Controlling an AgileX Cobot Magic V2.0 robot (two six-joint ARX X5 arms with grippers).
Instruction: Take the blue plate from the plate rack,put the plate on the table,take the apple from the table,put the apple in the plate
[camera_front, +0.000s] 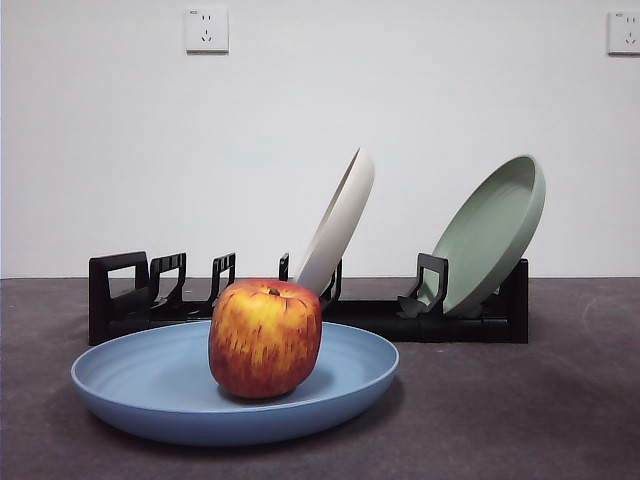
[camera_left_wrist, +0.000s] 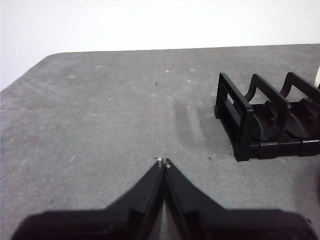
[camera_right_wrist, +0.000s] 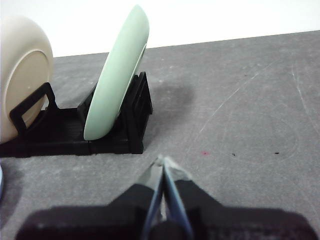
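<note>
Streaked red apple (camera_front: 265, 338) sits in matte blue plate (camera_front: 150, 385) before the pronged black plate rack (camera_front: 460, 318); left gripper (camera_left_wrist: 163, 162) and right gripper (camera_right_wrist: 163, 161) both pressed together.

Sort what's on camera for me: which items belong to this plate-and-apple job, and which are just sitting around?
Job items:
- blue plate, flat on the table
- apple, sitting in that plate
- plate rack, behind

Bystanders:
- cream-white plate, leaning in the rack
- sage-green plate, leaning in the rack
- wall sockets

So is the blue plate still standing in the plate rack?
No, the blue plate lies flat on the table in front of the plate rack, with the apple on it.
</note>
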